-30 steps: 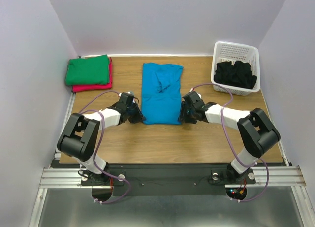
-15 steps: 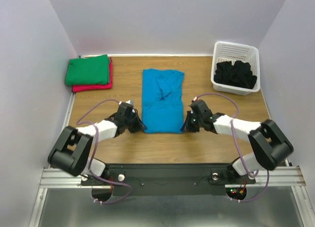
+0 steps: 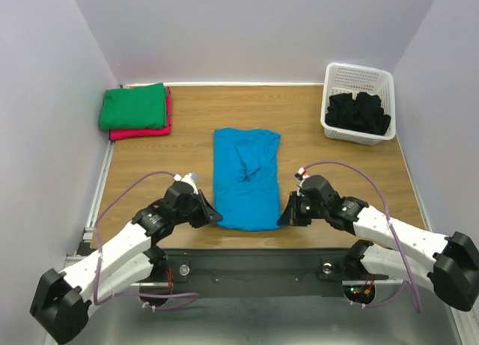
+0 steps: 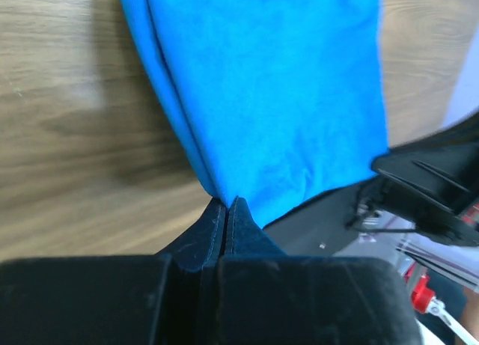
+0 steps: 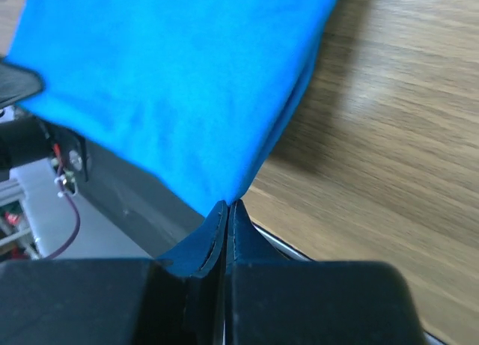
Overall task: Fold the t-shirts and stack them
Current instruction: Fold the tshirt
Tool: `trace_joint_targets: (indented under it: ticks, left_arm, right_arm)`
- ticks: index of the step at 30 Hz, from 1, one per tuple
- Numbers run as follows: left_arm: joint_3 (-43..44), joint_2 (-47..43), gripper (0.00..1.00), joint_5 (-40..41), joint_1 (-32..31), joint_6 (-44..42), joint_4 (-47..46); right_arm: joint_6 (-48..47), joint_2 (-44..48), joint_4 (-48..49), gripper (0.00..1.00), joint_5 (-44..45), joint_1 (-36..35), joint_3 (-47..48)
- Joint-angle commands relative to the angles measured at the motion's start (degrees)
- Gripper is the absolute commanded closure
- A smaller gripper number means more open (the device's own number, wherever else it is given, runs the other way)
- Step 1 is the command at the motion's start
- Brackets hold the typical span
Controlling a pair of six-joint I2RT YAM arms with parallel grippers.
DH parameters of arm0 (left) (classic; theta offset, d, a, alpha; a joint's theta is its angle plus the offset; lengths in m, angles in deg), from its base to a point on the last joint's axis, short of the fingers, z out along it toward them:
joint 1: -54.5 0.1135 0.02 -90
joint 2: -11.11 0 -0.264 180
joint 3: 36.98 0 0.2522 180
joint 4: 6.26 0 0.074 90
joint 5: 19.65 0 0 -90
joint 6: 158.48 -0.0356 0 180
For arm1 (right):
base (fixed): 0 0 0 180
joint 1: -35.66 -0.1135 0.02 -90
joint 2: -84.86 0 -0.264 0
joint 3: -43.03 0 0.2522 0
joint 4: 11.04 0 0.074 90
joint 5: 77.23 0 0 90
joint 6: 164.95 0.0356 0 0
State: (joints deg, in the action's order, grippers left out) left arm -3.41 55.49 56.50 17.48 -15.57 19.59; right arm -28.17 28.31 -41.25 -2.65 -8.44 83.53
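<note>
Table: wooden, bearing everything below. Blue t-shirt: centre, narrowed to a strip, long axis running from the near edge toward the far wall — its near hem at the table's edge, its whole length lying farther out. Green t-shirt on red-pink t-shirt: folded stack, far left corner. Left gripper: pinched tight on the near-left hem corner. Right gripper: pinched tight on the near-right corner — each arm equally near its own corner.

matt blue cloth t-shirt, smooth grained wood table, white plastic lattice basket
</note>
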Motion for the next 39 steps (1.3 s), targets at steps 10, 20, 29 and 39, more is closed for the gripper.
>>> trace_joint_targets:
  ticks: [10,20,29,39]
  left_arm:
    - [18.14,7.63,1.00,16.74,0.71,-1.66,8.12]
    - [28.70,15.20,1.00,14.20,9.06,-7.55,4.70]
    - [37.84,25.65,1.00,10.42,14.77,-12.47,2.94]
    - [48.38,40.69,1.00,6.64,17.76,-15.81,0.12]
  right_arm:
    - [-3.80,-4.61,-7.37,1.00,17.43,-0.03,18.94]
    - [-8.11,-12.43,-7.63,1.00,22.62,4.01,29.32]
    - [-11.80,-19.20,-7.55,1.00,20.26,9.55,36.62]
    - [-13.73,-27.90,-7.28,1.00,21.22,15.52,41.90]
